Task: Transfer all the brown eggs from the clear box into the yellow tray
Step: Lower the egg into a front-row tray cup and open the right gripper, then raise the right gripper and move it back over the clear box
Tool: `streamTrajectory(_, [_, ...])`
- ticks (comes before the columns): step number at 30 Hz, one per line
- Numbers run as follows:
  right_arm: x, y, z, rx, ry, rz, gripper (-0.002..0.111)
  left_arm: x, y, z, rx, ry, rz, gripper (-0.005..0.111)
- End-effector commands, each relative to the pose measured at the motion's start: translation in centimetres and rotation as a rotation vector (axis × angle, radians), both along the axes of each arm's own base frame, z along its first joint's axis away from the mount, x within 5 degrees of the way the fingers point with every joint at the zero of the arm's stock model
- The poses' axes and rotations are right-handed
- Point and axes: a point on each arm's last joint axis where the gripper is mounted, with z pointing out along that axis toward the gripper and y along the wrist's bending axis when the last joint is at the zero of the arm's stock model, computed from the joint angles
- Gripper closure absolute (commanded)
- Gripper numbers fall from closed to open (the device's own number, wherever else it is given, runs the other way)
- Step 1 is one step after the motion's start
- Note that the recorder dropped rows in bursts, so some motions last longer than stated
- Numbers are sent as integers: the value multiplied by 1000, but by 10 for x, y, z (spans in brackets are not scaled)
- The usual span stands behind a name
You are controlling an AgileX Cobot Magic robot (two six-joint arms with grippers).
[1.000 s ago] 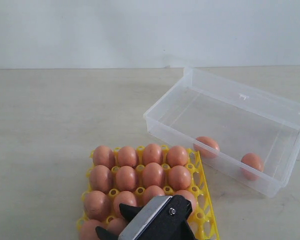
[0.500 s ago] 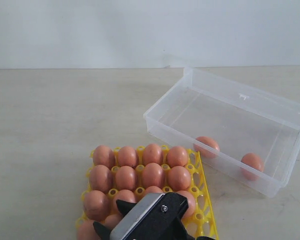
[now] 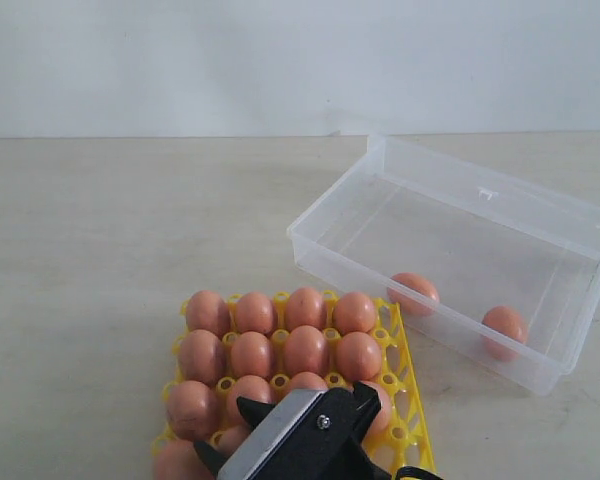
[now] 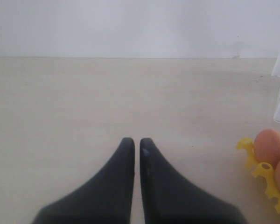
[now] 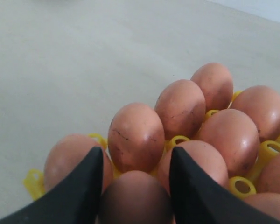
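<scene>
Clasps one brown egg (image 5: 135,198) in the right hand (image 5: 135,150), fingers snug against both its sides, low over the near row of the yellow tray (image 3: 392,381); likely straight down to seat it. Shows two more brown eggs (image 3: 414,292) in the clear box (image 3: 330,262), far and right of that hand, and well apart from the left hand (image 4: 134,141), pinched closed on nothing over the worktop (image 4: 84,93) left of the tray.
</scene>
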Motion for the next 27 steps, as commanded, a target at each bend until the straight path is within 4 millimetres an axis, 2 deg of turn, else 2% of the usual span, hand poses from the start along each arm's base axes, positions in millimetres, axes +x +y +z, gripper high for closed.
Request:
streamTrajectory(1, [0, 0, 0, -5, -10, 3, 71, 0, 0, 2, -12, -14, -2, 103])
streamTrajectory(9, [1, 1, 5, 30, -50, 0, 70, 0, 0, 2, -12, -14, -2, 103])
streamTrajectory(12, [3, -1, 19, 81, -62, -41, 70, 0, 0, 2, -12, -14, -2, 103])
streamTrajectory(14, [8, -8, 34, 157, -54, -148, 70, 0, 0, 2, -12, -14, -2, 103])
streamTrajectory(16, [17, -28, 57, 264, -42, -377, 70, 0, 0, 2, -12, -14, -2, 103])
streamTrajectory(17, [19, -44, 73, 278, -57, -511, 70, 0, 0, 2, -12, -14, -2, 103])
streamTrajectory(20, [27, -85, 99, 255, -63, -795, 70, 0, 0, 2, -12, -14, -2, 103])
streamTrajectory(22, [43, -116, 125, 172, -176, -872, 70, 0, 0, 2, -12, -14, -2, 103])
streamTrajectory(24, [63, -149, 154, 171, -307, -957, 70, 0, 0, 2, -12, -14, -2, 103])
streamTrajectory(25, [78, -166, 171, 207, -296, -960, 70, 0, 0, 2, -12, -14, -2, 103])
streamTrajectory(27, [103, -181, 192, 242, -198, -911, 70, 0, 0, 2, -12, -14, -2, 103])
